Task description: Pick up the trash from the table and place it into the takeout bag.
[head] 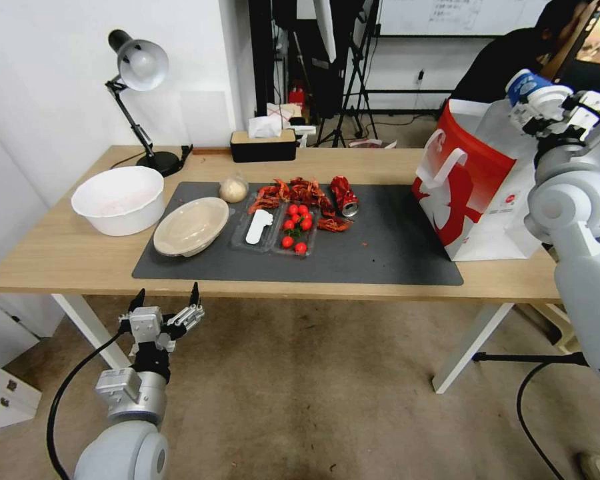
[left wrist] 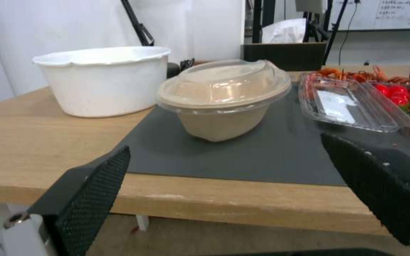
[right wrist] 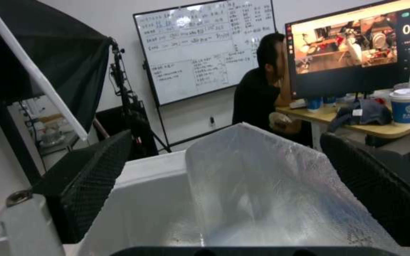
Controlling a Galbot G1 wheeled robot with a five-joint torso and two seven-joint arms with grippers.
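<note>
Trash lies on the dark mat (head: 380, 253) of the desk (head: 60, 253): one beige shallow bowl (head: 191, 227) under a clear lid, one small bag with a beige lump (head: 233, 189), one crushed red can (head: 344, 196). Between them stand a clear tray (head: 273, 230) of tomatoes and crayfish shells; one white tub (head: 119, 199) sits left. The takeout bag (head: 473, 193) stands at the mat's right end. The right claw (head: 537, 100) hangs open above it. The left claw (head: 167, 303) hangs wide before the desk edge.
</note>
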